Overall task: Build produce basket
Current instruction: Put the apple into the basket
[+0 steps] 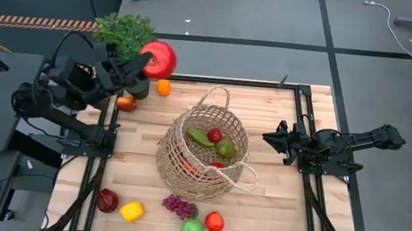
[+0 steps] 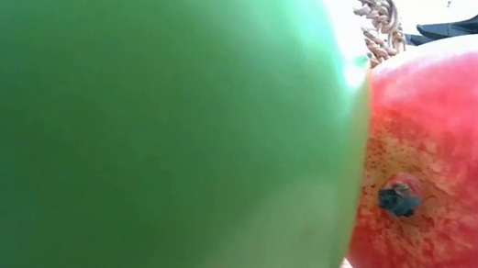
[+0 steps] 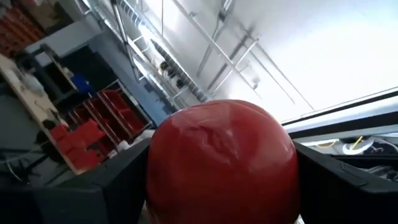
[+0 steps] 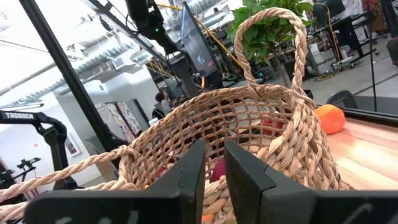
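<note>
The tan wicker basket (image 1: 203, 149) stands at the table's middle with a green cucumber (image 1: 199, 137) and a few red and green fruits in it. A large red apple (image 1: 158, 59) is up in the air by the far left corner, with my left gripper (image 1: 149, 64) shut on it. More produce lies on the table: an orange (image 1: 163, 87), a red-yellow apple (image 1: 125, 102), a yellow pepper (image 1: 131, 211), purple grapes (image 1: 180, 206) and a green apple (image 1: 191, 230). My right gripper (image 1: 267, 138) waits part open to the right of the basket. My left gripper pinches the red apple between its two fingers (image 3: 118, 180), one on each of its opposite sides (image 3: 160, 171). The fingers come from the table's left and slant upward. The apple is lifted clear, high above the table beside the plant.
A leafy plant (image 1: 125, 34) in a black pot (image 1: 140, 87) stands at the far left, right behind the raised apple. A dark red apple (image 1: 107, 200) and a red-orange fruit (image 1: 214, 222) lie near the front edge. The basket's looped handle (image 4: 273, 37) rises before my right gripper.
</note>
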